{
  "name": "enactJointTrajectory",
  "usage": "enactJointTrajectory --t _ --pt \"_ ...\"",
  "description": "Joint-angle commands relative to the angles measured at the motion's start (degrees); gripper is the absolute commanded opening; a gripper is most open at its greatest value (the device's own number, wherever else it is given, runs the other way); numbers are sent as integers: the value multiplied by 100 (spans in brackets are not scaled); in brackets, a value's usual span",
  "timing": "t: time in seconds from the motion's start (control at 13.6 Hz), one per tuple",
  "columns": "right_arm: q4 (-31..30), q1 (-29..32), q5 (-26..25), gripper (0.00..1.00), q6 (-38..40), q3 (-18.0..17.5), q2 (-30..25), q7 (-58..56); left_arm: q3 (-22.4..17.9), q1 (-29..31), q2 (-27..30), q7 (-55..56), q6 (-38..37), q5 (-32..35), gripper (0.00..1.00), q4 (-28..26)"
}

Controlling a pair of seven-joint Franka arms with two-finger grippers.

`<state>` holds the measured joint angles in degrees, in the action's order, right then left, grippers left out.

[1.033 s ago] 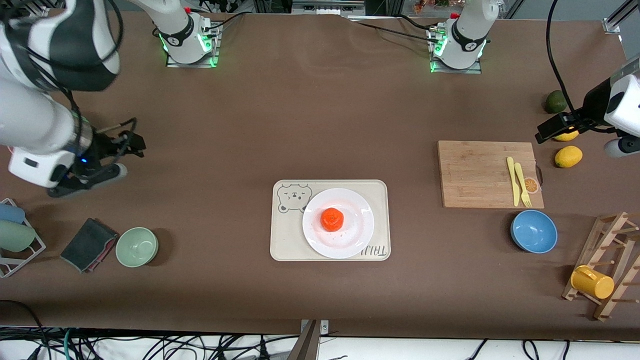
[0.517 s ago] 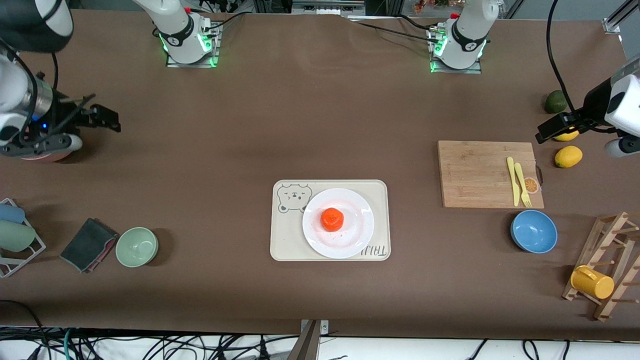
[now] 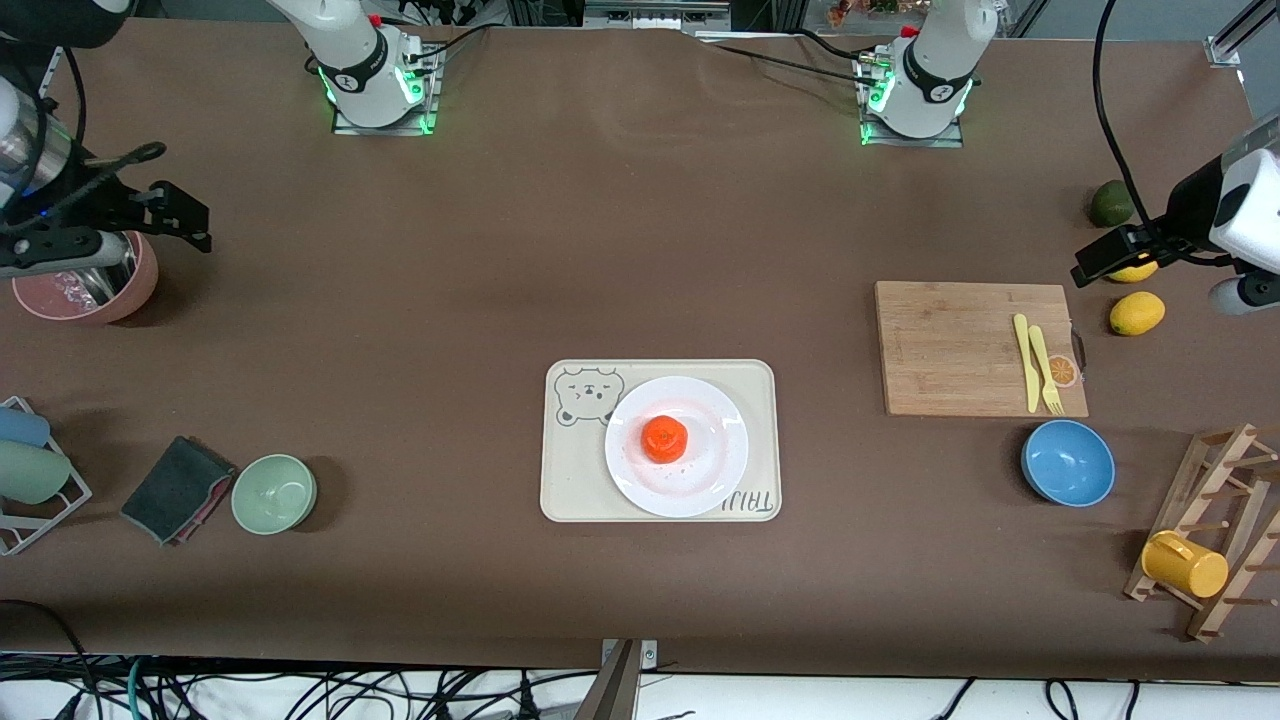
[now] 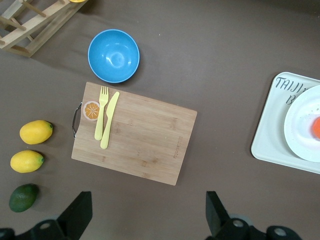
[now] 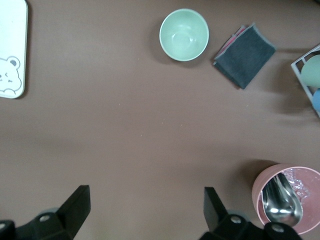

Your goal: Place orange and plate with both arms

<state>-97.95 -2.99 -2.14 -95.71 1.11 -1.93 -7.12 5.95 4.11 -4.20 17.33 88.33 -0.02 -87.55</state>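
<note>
The orange [image 3: 663,439] sits on the plate [image 3: 720,470], mid-desk toward the front edge. Left gripper [image 4: 145,215] and right gripper [image 5: 142,212] hover at opposite desk ends, jaws spread; keep yours clear of the placed pair.

Orange [image 3: 663,439]: small, bright red-orange, slightly flattened, sits upright at the centre of the plate [image 3: 722,404]. Plate: round glossy white, wide rim, lies flat on the cream tray [image 3: 563,471], filling the tray's end toward the left arm.
</note>
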Motion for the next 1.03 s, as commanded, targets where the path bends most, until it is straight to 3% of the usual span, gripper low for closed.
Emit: enactJointTrajectory --t 0.0,0.96 --pt "233 70 431 100 211 90 26 332 -15 -16 -45 -54 -35 55 100 124" --pt "206 79 232 100 422 73 8 457 -15 -16 -45 -54 -44 55 100 115"
